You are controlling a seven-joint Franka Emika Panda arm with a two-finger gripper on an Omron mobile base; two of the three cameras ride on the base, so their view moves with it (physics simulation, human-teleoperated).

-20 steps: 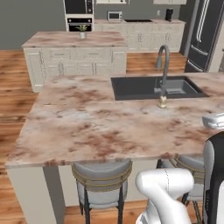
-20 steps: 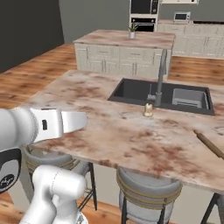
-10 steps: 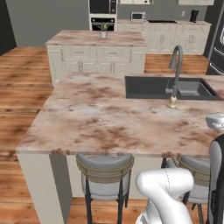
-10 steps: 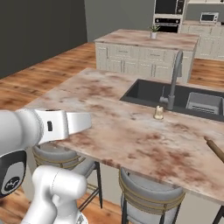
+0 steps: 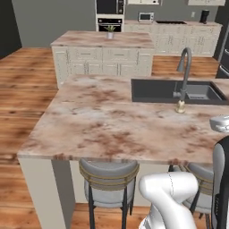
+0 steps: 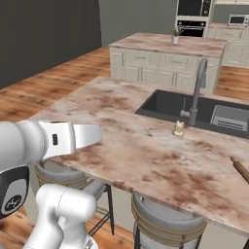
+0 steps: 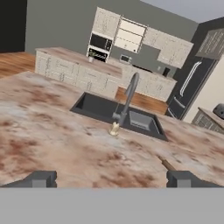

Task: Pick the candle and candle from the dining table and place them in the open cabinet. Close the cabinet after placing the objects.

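Nearest, the pincer (image 7: 111, 178) hangs above the front of the desk (image 5: 112, 129) with its two dark fingertips (image 7: 41, 178) spread as wide as they go and nothing between them. Below the desk's front edge stand grey round stools (image 5: 107, 179). Farther in, on the pink-brown stone, the one candle (image 7: 114, 128) that can be made out stands upright just in front of the sink (image 7: 113, 111), close beside the foot of the curved grey tap (image 7: 127, 97); it also shows in the left base view (image 5: 180, 106) and the right base view (image 6: 179, 128). It looks small, cream and stubby on a low base, so probably light, stiff and a little slick; a grip across its body, low and square, seems safest, since a high pinch could tip it. A brown stick-like thing (image 6: 240, 169) lies toward the desk's right end; what it is cannot be told. Beyond the desk sits the smaller island (image 5: 105, 53) with cream drawers and a small plant (image 5: 110, 31), then the far wall ovens (image 5: 109, 13).
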